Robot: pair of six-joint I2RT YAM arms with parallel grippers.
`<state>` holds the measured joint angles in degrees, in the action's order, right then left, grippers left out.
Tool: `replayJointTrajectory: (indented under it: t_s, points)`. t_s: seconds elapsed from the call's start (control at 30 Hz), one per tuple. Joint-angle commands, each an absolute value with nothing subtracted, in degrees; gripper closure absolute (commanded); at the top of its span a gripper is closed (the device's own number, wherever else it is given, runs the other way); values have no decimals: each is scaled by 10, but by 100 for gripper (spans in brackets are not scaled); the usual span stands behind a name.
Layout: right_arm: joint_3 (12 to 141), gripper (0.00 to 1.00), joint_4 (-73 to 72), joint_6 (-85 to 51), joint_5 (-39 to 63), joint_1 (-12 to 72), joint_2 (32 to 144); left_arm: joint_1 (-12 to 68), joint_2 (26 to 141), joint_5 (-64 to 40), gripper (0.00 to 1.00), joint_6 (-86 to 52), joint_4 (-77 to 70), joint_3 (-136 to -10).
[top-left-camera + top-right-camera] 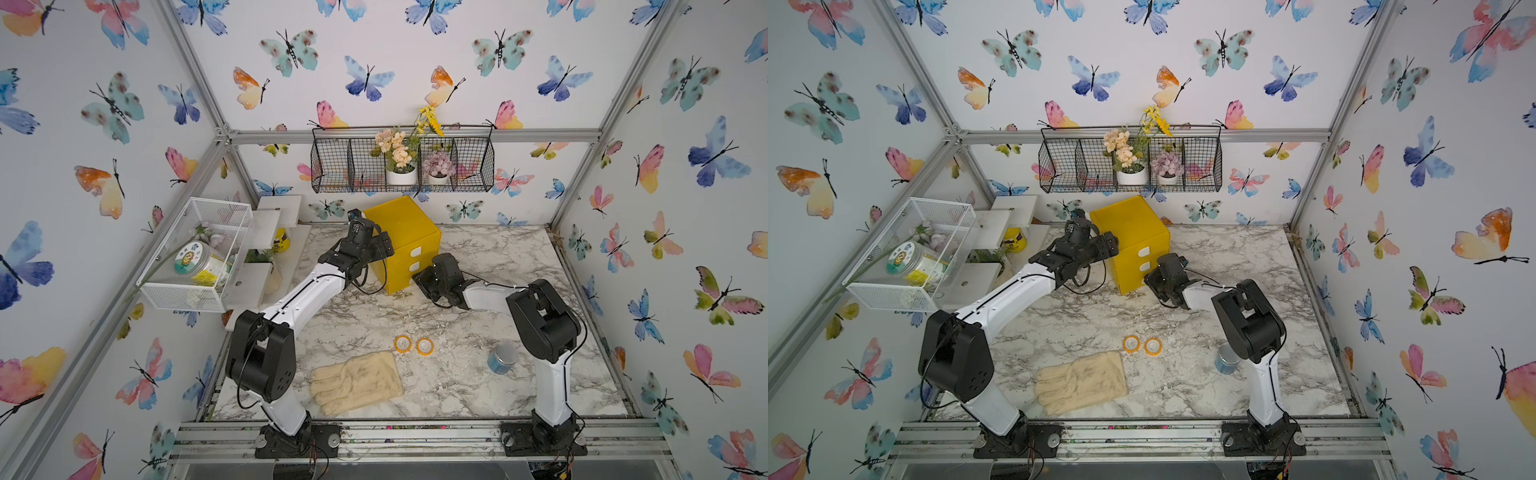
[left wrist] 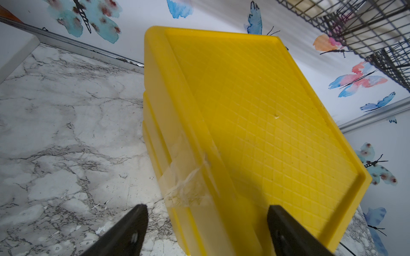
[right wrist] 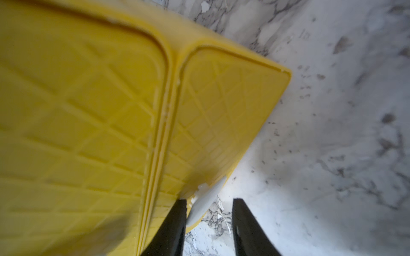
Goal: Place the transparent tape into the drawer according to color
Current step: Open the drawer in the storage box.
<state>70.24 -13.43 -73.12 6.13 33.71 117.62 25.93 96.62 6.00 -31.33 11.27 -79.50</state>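
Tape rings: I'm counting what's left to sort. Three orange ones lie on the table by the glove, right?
Not three. Two orange rings lie on the table by the glove, as both top views show.

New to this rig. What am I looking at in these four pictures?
Two robot arms are bolted to the near edge of a marble table. Two pictures are near-identical top views from one stereo camera. The other two come from a camera on each arm's wrist, looking along its jaws.

On the table are a yellow drawer cabinet, two orange tape rings, a cream glove and a blue-grey tin.

The left arm has its jaws open astride the cabinet's top edge. The right arm is closing its jaws on a white drawer handle. Neither arm holds a tape ring.
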Motion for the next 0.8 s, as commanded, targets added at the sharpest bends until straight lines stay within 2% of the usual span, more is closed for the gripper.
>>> replayJointTrajectory:
  t_s: [0.0, 0.77]
  points:
    - [672, 63, -54, -729, 31, 337, 1170, 260, 992, 44, 12, -307, 169, -783]
    - [491, 63, -30, -701, 14, 337, 1024, 260, 1004, 44, 11, -304, 175, -791]
